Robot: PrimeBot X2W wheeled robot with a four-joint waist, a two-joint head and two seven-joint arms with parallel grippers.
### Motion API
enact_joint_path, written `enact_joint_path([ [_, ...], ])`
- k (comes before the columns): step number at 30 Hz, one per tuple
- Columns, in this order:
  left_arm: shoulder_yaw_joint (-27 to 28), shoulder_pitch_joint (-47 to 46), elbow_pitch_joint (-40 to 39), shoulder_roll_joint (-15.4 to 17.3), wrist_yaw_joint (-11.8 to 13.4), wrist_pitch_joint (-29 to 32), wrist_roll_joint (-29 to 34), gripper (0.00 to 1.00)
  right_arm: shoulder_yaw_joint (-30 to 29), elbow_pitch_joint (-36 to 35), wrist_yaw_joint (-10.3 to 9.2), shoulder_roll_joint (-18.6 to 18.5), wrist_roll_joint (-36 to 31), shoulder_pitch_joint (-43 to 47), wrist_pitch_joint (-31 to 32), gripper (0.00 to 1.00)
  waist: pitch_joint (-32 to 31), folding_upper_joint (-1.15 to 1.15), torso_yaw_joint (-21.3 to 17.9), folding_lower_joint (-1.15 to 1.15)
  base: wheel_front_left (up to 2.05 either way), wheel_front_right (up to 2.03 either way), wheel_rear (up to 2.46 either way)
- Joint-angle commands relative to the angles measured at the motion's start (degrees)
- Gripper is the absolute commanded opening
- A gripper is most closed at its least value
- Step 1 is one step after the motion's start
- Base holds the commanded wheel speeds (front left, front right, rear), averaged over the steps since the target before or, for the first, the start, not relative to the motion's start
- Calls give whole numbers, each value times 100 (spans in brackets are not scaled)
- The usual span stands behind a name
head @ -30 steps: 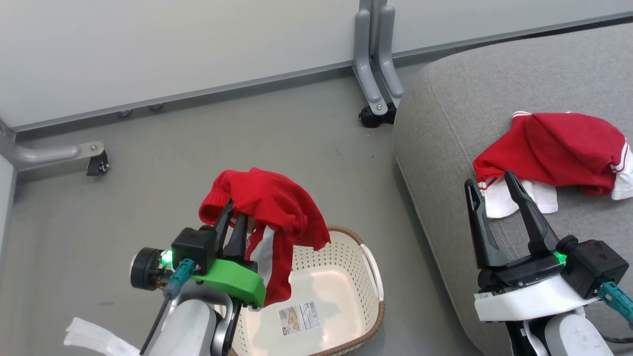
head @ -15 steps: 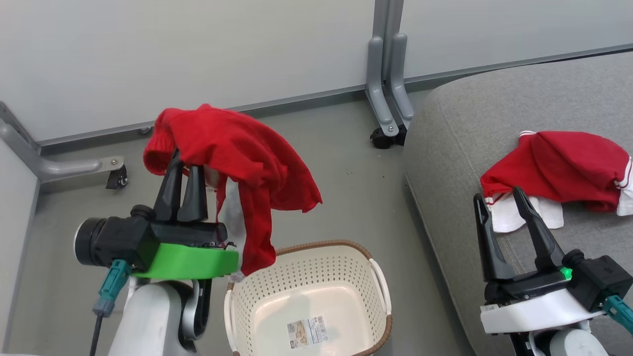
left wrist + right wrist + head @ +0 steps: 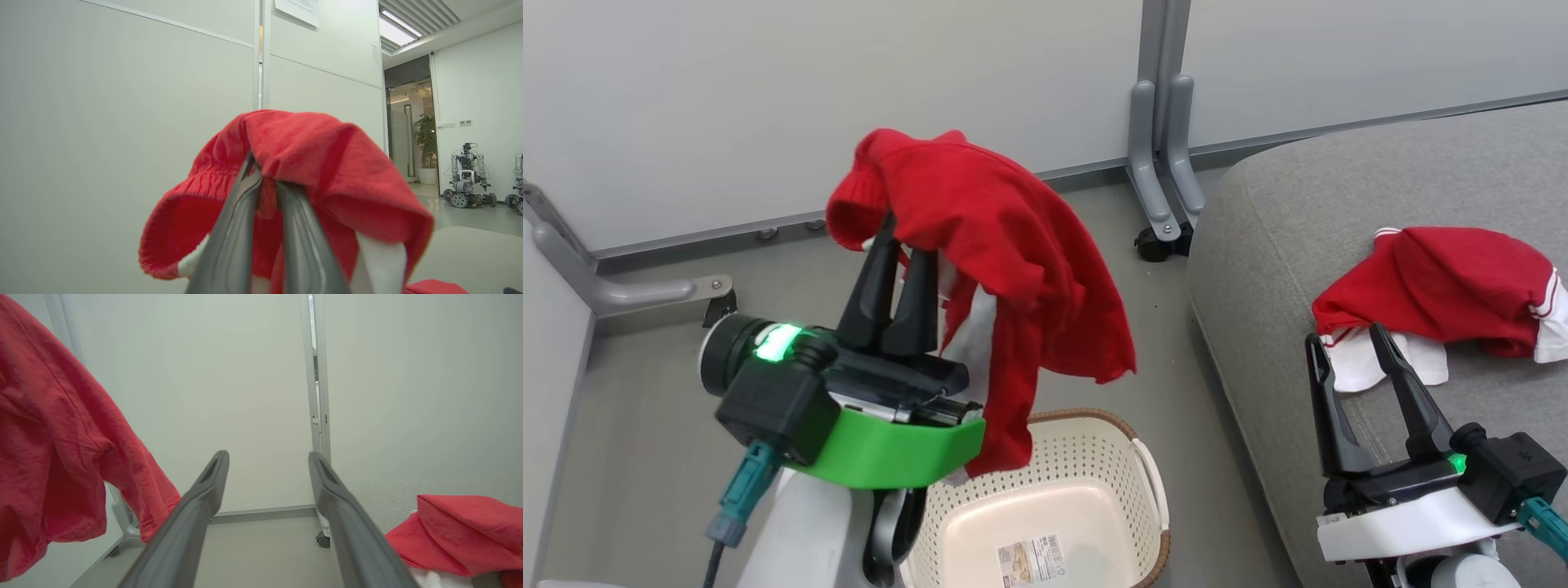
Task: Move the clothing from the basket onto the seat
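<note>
Up over the basket (image 3: 1094, 449), the left pincer (image 3: 905, 245) is clamped on a red garment (image 3: 1013, 253), which drapes over its fingers and hangs down toward the basket's rim. The right pincer (image 3: 1343, 336) hovers over the seat (image 3: 1282, 204), fingers apart and holding nothing, just beside the second red garment (image 3: 1445, 282) lying on that cushion.

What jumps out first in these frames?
The red garment draped over the raised left claw at the middle left of the head view grabs the eye first, with the cream basket below it. Next is the second red garment, crumpled on the grey seat at the right, with the open right claw just in front of it.
</note>
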Motion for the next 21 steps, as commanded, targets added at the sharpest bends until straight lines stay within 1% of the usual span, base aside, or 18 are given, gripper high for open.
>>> enact_joint_path([
  [1, -96, -89, 38, 13, -46, -1, -67, 0, -5, 1, -2, -4, -8, 62, -15, 100, -12, 0, -33, 1, 0, 0, 0],
  [5, -392, -130, 136, 14, -144, -1, -135, 0, 15, -2, -2, 20, -24, 91, -15, 100, -6, 0, -77, 1, 0, 0, 0],
  [9, -525, -159, 235, 13, -85, -1, -196, 0, 60, 21, -2, 17, -32, 73, -15, 100, 6, 0, -115, 1, 0, 0, 0],
  [21, -505, -240, 420, 13, -23, -1, -198, 0, 100, 25, -2, 10, -20, 46, -15, 100, 40, 0, -165, 1, 0, 0, 0],
])
